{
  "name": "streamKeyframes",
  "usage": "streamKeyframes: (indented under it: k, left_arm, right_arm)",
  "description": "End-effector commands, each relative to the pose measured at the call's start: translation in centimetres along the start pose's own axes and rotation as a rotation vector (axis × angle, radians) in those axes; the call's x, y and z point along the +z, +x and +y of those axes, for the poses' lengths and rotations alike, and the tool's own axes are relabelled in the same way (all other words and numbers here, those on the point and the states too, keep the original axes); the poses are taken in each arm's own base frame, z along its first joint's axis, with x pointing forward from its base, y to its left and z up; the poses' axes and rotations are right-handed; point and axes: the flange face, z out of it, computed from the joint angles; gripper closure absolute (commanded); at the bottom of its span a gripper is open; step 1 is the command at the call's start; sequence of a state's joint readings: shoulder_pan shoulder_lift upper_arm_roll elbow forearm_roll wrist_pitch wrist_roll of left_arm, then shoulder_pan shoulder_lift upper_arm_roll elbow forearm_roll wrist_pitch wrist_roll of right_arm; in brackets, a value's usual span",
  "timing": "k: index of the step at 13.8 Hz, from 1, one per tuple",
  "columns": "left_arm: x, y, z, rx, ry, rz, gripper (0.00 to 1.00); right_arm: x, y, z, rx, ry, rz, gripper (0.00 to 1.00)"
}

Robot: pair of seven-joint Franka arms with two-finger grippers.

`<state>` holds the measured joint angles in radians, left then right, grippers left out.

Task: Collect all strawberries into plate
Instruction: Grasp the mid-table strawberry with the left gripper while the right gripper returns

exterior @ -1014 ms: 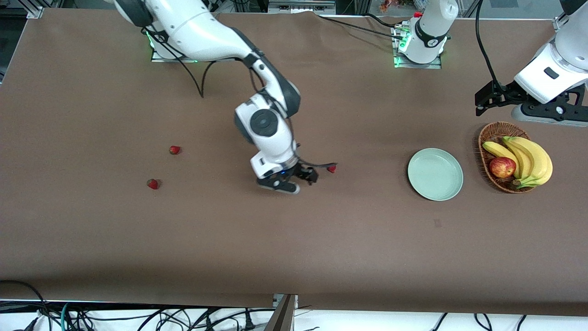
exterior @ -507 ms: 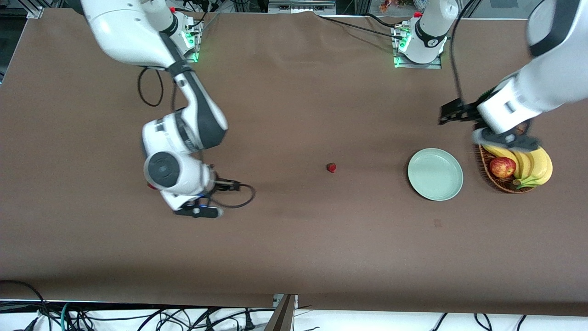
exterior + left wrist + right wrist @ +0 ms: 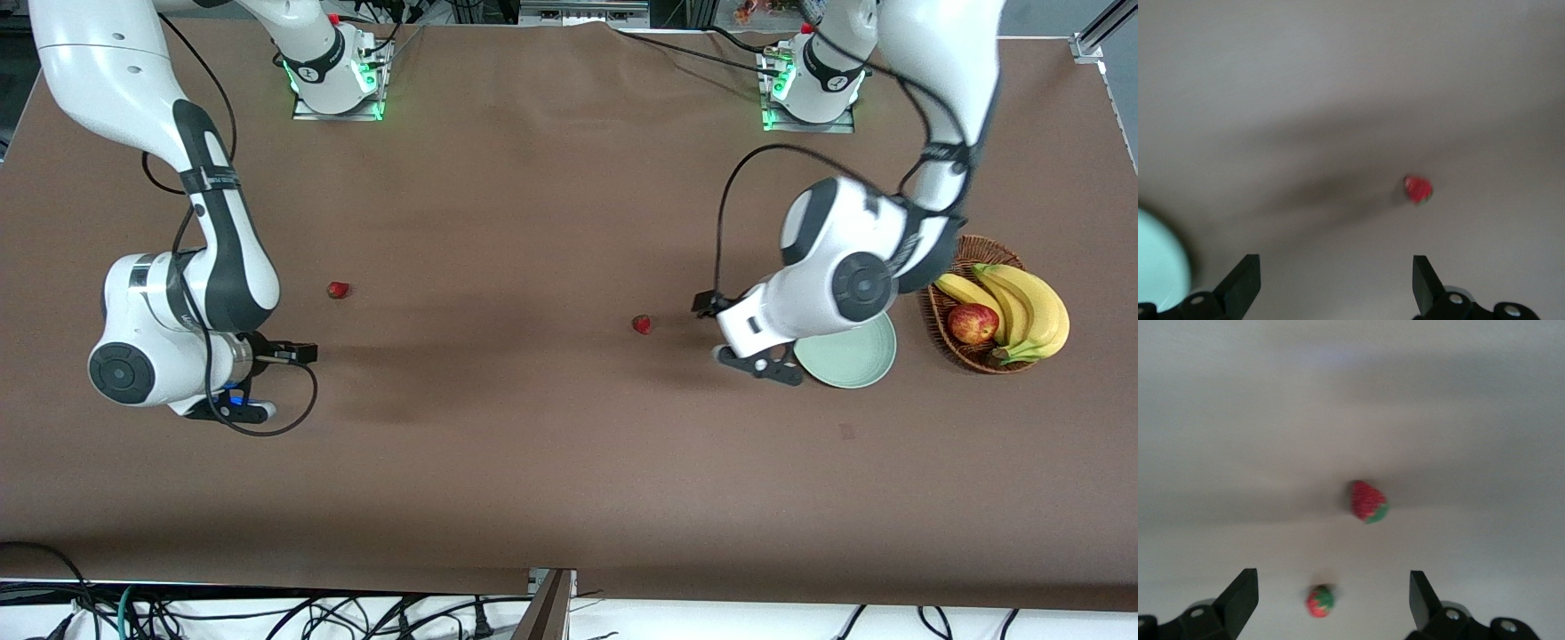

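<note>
Front view shows you two strawberries on the bench: one (image 3: pixel 641 324) near the plate (image 3: pixel 853 366), toward the right arm's end from it, and another (image 3: pixel 338 290) well apart from the plate, farther toward that same end. The right wrist view shows two berries (image 3: pixel 1368 501) (image 3: pixel 1319 601), so the third likely lies under the right arm, hidden from the front camera. Your plate holds nothing that you can see, though the left arm covers part of it.

The left gripper (image 3: pixel 1331 290) hangs short of the plate's rim, fingers spread, with the near berry (image 3: pixel 1418 189) off to one side of its span. The right gripper (image 3: pixel 1328 603) hangs well apart from the plate, fingers also spread.

Watch your aim: these berries are tiny and rounded, so an off-centre close would likely nudge one away rolling. Descending beside the rim could also clip the plate.
</note>
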<state>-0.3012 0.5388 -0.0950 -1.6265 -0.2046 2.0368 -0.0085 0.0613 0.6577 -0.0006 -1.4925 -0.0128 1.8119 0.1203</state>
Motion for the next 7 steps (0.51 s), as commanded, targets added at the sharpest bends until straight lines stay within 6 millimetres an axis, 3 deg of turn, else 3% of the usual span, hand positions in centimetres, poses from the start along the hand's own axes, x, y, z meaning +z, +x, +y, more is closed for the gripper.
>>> streamKeyframes:
  k: [1,5,7]
  left_arm:
    - [3.9,1.4,2.6,0.047,-0.008,0.051,0.0]
    - [9.0,1.5,5.2,0.056,-0.001,0.067,0.0]
    - [12.0,-0.1,7.6,-0.038,0.006,0.084,0.0]
  right_arm:
    - [1.6,-1.9,0.4,-0.04,-0.016,0.007,0.0]
    - [4.7,-1.6,1.2,-0.042,-0.014,0.059,0.0]
    - [6.5,-1.5,1.5,-0.061,-0.011,0.087,0.0]
